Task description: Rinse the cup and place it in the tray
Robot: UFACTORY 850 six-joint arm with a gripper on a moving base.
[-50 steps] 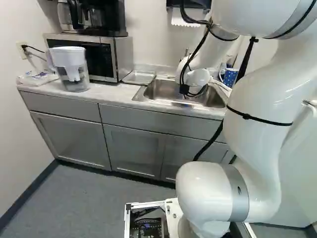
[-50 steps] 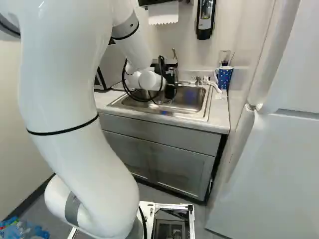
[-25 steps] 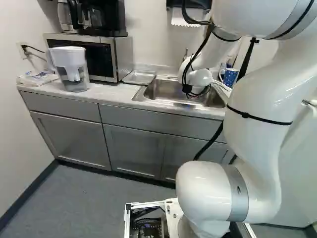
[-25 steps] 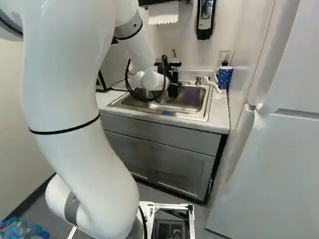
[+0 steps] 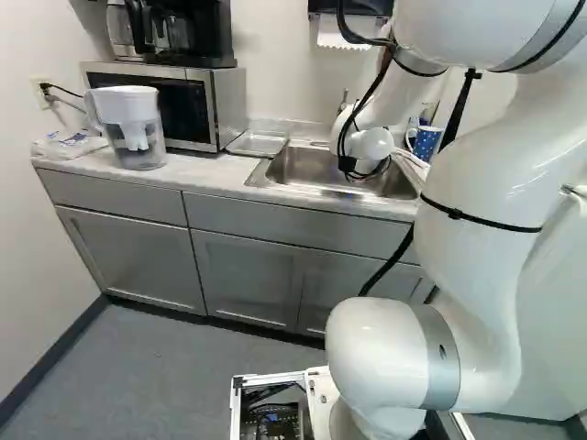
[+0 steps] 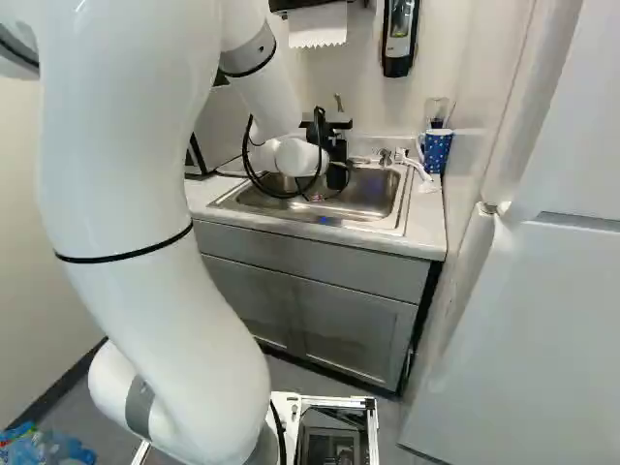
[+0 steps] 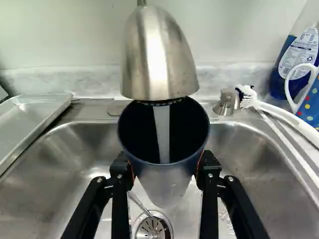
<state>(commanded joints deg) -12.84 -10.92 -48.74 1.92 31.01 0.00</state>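
The end effector point(image 6: 337, 174) is above the sink point(image 7: 45, 169) and grips the cup point(image 7: 193, 132), an orange pad point(image 7: 200, 164) pressing on each side of its wall. The cup is dark inside, and its mouth leans toward the wrist camera. The faucet head point(image 7: 159, 59) hangs over the mouth, and a stream of water point(image 7: 163, 134) runs straight into it.

With twelve o'clock pointing straight ahead from the end effector, the faucet head is at twelve, and the metal tray point(image 7: 32, 117) lies at ten, beside the sink. The faucet knob point(image 7: 227, 101) stands between one and two. A white brush point(image 7: 271, 108), a blue bottle point(image 7: 286, 74) and a spotted mug point(image 7: 310, 107) are at two. The drain point(image 7: 151, 228) is below, toward six.

In the left base view, with twelve toward the wall, the microwave point(image 5: 197, 105) stands on the table point(image 5: 209, 172) at ten o'clock from the sink; the water pitcher point(image 5: 133, 128) is between nine and ten, just in front of the microwave.
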